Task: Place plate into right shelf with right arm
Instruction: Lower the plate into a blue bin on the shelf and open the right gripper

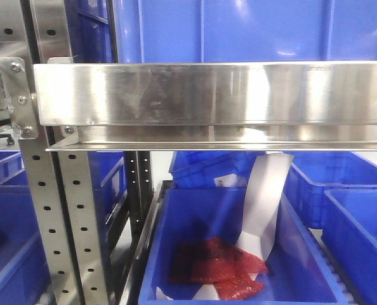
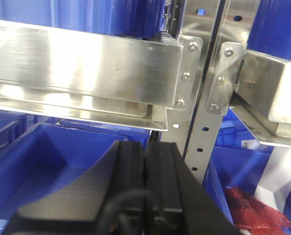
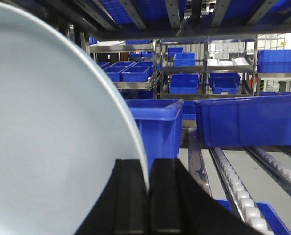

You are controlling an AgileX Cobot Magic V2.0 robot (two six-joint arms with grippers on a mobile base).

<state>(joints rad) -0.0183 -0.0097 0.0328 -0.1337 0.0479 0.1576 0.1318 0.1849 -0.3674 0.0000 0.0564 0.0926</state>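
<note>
Your left tool [image 2: 145, 155] sits level before a perforated steel upright [image 2: 204, 73], its black fingers pressed together on nothing. Your right tool [image 3: 148, 169] reaches over roller tracks [image 3: 233, 186], clamped on the rim of the plate [image 3: 52, 127], which stands on edge at the left of the wrist view. The right shelf [image 1: 207, 95] shows its broad front rail. Below it, a blue bin [image 1: 195, 216] holds a red item [image 1: 217, 270] and a white strip [image 1: 261, 203]. Further bins [image 3: 248, 120] fill the racks beyond.
</note>
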